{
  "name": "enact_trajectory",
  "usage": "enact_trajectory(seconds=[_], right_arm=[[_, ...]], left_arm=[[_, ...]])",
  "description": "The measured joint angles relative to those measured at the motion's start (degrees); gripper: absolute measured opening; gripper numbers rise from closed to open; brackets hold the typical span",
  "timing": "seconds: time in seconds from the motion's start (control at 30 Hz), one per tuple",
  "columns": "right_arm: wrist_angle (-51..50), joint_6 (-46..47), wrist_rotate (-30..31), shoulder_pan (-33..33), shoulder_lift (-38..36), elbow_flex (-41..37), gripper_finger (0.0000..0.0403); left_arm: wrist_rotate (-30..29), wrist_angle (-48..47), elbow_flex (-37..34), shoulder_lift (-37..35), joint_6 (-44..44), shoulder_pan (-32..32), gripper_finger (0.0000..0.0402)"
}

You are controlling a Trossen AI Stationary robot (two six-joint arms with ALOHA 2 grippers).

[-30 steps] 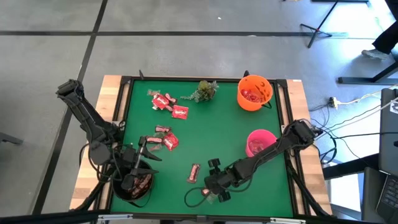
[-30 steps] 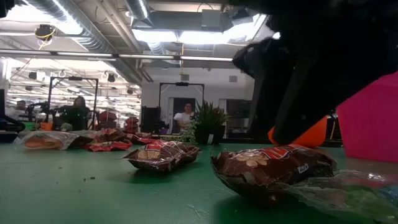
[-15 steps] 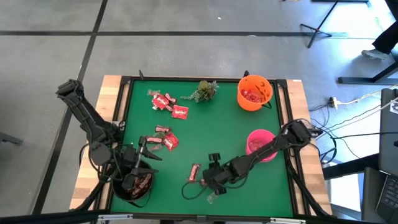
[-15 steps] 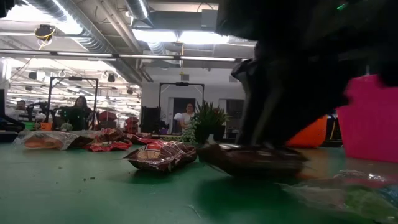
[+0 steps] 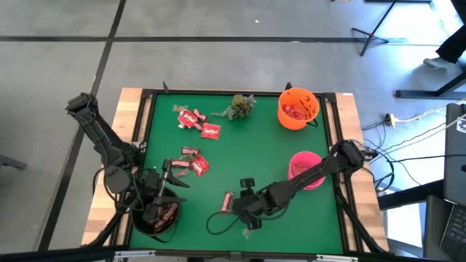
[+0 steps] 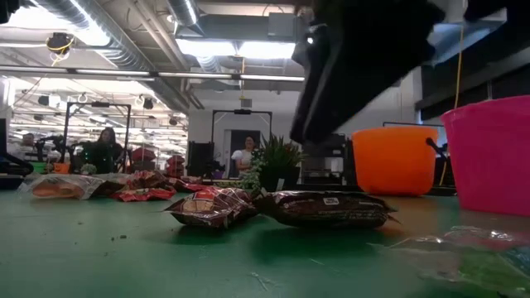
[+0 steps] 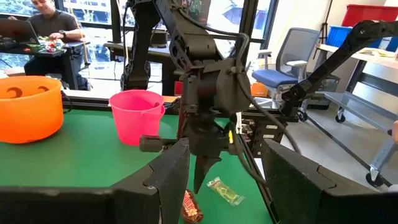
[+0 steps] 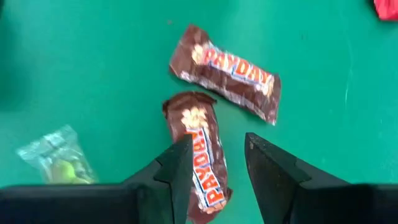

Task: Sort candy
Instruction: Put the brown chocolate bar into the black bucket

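I have the right gripper point(image 5: 234, 206) low over the near middle of the green table point(image 5: 255, 145), its fingers point(image 8: 176, 165) part open in the air above a brown Payday bar point(image 8: 200, 154) that lies flat on the cloth, not yet pinched. A second Payday bar point(image 8: 227, 71) lies just beyond it, and a clear-wrapped sweet point(image 8: 57, 157) sits off to one side. The left gripper point(image 5: 156, 206) hangs over the dark bowl point(image 5: 156, 225) at the near left corner, fingers apart and empty. Red packets point(image 5: 195, 120) lie scattered toward the far left of the table, near a green sprig point(image 5: 239, 105). The orange bowl point(image 5: 298, 108) and pink bowl point(image 5: 303, 166) stand on the right side.
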Motion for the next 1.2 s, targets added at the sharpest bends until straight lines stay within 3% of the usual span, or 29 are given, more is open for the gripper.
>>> enact_trajectory(seconds=[0.33,0.5,0.87,0.97,1.1,1.2], right_arm=[[-0.8,4.6,-1.5,0.3,0.2,-0.7,0.0143],[-0.5,4.6,-5.8,0.3,1.0,-0.9,0.0149],[-0.6,4.9,-3.4,0.5,5.3,-0.9,0.0279],[-0.9,5.1,-2.3,0.4,6.1,-0.7,0.0298],[-1.1,4.8,-1.6,0.5,6.1,-0.7,0.0292],[-1.1,4.5,-1.6,0.5,6.1,-0.7,0.026]], left_arm=[[-0.1,-0.8,0.0,0.0,0.1,0.0,0.0188],[-1.1,-0.9,0.0,0.0,-0.4,0.0,0.0188],[-1.0,-1.4,0.0,0.4,-1.1,0.0,0.0188],[-0.9,-1.4,0.0,0.4,-1.1,0.0,0.0188],[-1.0,-1.3,0.0,0.4,-1.1,0.3,0.0188],[-1.1,-1.3,0.0,0.4,-1.4,0.4,0.0188]])
